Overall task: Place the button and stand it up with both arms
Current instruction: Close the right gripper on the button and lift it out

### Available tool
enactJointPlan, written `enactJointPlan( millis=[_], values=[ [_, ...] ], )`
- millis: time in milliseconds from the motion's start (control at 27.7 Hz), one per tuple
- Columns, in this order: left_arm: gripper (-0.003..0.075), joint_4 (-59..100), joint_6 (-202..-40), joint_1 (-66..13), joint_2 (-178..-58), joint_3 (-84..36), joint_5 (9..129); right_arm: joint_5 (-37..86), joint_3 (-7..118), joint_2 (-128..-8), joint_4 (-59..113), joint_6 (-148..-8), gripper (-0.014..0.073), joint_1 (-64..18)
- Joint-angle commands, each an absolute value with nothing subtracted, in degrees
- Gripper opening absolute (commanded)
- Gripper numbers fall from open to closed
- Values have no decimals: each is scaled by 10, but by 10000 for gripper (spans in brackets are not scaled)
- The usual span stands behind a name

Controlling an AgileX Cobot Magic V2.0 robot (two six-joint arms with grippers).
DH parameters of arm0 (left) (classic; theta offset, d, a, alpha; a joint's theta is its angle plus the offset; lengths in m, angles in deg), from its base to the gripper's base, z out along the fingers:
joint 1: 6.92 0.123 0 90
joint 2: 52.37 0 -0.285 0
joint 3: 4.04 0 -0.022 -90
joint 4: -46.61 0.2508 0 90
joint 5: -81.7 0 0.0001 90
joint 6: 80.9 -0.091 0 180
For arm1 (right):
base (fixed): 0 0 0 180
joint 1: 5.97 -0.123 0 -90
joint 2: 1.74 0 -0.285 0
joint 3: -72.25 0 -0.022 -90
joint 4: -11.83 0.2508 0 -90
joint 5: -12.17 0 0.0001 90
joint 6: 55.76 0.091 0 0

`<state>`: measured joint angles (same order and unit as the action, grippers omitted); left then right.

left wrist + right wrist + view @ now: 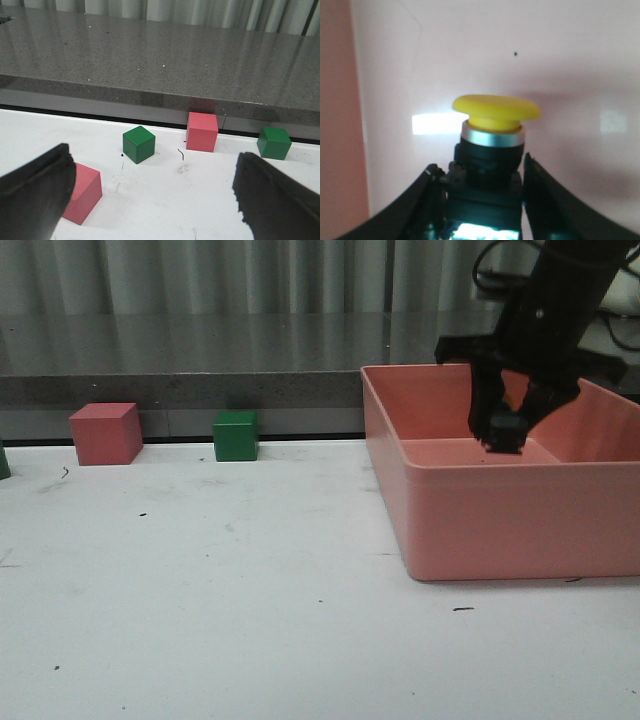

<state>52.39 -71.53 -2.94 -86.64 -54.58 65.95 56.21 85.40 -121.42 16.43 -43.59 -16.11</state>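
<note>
Right wrist view shows the button (pixel 492 150) sitting between the fingers of the right gripper (pixel 485 200), its yellow cap pointing sideways, toward the top of the picture; the fingers press against both sides of the black body, so this gripper is clamped on it. From the front, the right arm (pixel 560 300) reaches down into the pink bin (pixel 500 510), fingertips low inside it, though whether they touch the floor cannot be told. I judge the step in hand to be the pick-up from the bin. The next move calls for a straight lift until the button tops the rim, then a carry leftward to the open tabletop (pixel 250 600), where it has to be stood up with help from the other arm. The bin's near and left walls are the edges to mind, and a sideways drift before clearing them would risk knocking the button loose. Room is generous on the white surface; the pink cube (pixel 105 433) and green cube (pixel 236 435) stand well apart along the back edge. The left gripper (pixel 155 200) hangs with its fingers spread wide, holding nothing, over more cubes.
</note>
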Motion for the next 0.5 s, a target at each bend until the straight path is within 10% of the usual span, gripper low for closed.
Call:
enactJointPlan(
  millis=[0,469],
  values=[
    [618,520,-710,-28,-873,-524,700,545,873,-1128,163,-471,287,-182],
    [618,520,-710,-28,-873,-524,700,544,873,-1058,163,-480,287,-327]
  ],
)
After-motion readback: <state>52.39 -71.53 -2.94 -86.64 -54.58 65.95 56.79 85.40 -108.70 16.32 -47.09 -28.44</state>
